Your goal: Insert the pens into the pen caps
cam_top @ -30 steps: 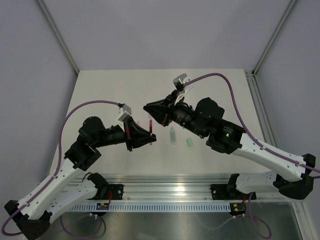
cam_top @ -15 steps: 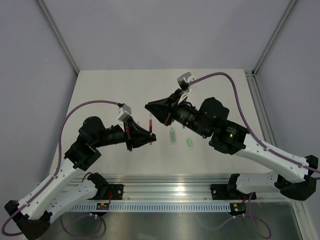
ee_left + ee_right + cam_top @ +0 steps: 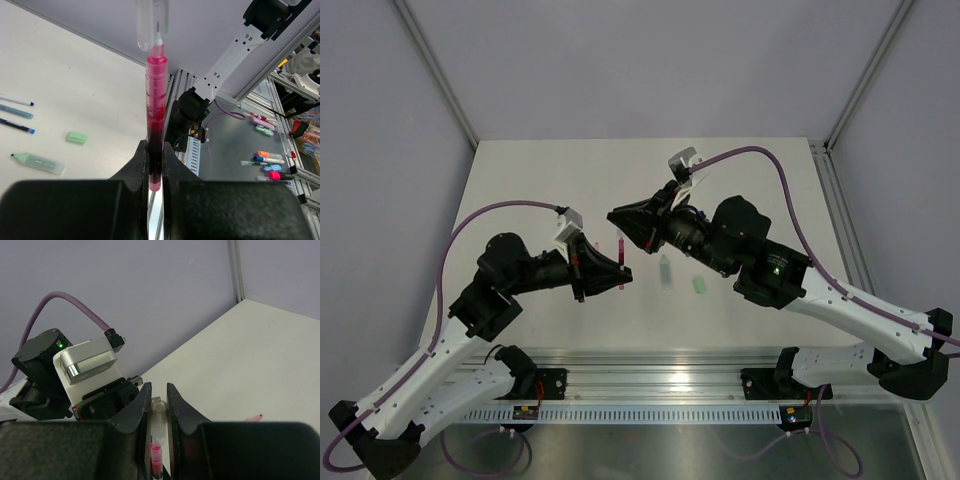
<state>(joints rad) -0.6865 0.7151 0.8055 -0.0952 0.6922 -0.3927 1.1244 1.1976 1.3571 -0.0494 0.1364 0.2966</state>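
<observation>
My left gripper (image 3: 621,274) is shut on a pink pen (image 3: 620,249) and holds it above the table, tip pointing away. In the left wrist view the pen (image 3: 155,100) stands up from the left gripper (image 3: 155,156), and its white tip sits at the mouth of a clear whitish pen cap (image 3: 150,25). My right gripper (image 3: 617,218) is shut on that cap. In the right wrist view the cap (image 3: 159,421) sits in the right gripper (image 3: 158,402), with the pink pen (image 3: 156,460) just below its mouth.
A grey-green uncapped pen (image 3: 665,271) and a small light green cap (image 3: 699,285) lie on the table under the right arm. The left wrist view shows them (image 3: 37,163) (image 3: 77,137) and three thin pens (image 3: 17,112). A red pen end (image 3: 254,417) lies nearby.
The right gripper with the cap drew back to the right half a second ago, then came back left to the pen tip. The left gripper and pen have stayed still.
</observation>
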